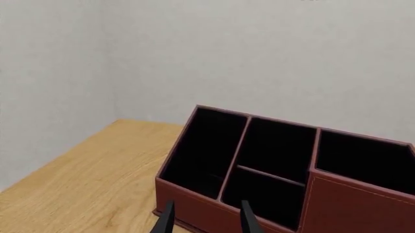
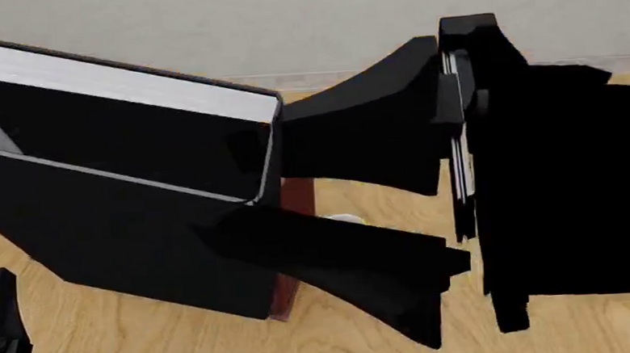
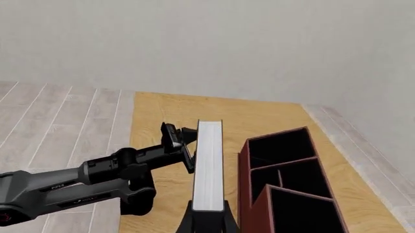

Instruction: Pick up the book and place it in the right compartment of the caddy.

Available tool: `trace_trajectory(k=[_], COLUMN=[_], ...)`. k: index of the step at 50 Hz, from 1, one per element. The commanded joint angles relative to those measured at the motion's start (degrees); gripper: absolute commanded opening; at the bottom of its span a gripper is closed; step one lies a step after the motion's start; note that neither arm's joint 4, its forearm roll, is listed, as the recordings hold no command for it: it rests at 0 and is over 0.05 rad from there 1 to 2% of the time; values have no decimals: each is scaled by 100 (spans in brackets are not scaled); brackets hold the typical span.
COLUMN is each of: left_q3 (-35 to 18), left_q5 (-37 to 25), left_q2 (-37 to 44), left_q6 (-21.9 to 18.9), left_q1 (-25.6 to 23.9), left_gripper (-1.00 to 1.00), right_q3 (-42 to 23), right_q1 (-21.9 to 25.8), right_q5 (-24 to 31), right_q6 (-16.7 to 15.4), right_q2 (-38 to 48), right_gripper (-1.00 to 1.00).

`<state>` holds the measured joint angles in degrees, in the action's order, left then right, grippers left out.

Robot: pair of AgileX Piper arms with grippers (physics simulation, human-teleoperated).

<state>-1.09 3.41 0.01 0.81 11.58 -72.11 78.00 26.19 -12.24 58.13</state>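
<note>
The book (image 3: 209, 170) is showing plain black covers and a white page block. The caddy (image 1: 285, 170) is showing a dark reddish-brown exterior with black-lined pockets. The table (image 1: 91, 179) is displaying a light wood-grain pattern. The left arm (image 3: 77, 187) is appearing dark grey to black. The right gripper (image 3: 209, 219) is appearing black. The wall (image 1: 259, 48) is rendering plain pale grey.

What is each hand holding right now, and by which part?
The right hand grips the book at one end of its page edge; the left hand holds nothing.
</note>
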Motion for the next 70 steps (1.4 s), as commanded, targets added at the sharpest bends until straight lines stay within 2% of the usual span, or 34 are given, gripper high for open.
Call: trace_trajectory(k=[1, 8, 22, 48, 66, 70], left_q3=[22, 74, -181, -367, -248, -232], left_q5=[29, 83, -157, -221, -129, -121], left_q2=[0, 0, 0, 0, 0, 0], left_q6=[24, 39, 34, 58, -2, -17], left_q1=[39, 45, -13, -234, -306, -293], left_gripper=[100, 100, 100, 100, 100, 100], right_q3=[-713, -1068, -1518, -1734, -1810, -1857], right_q1=[19, -34, -295, -416, -766, -968], right_q5=[301, 485, 760, 719, 753, 773], right_q6=[106, 121, 233, 362, 523, 566], right_q2=[189, 321, 399, 794, 973, 1001], right_gripper=[-100, -100, -100, -100, -100, -100])
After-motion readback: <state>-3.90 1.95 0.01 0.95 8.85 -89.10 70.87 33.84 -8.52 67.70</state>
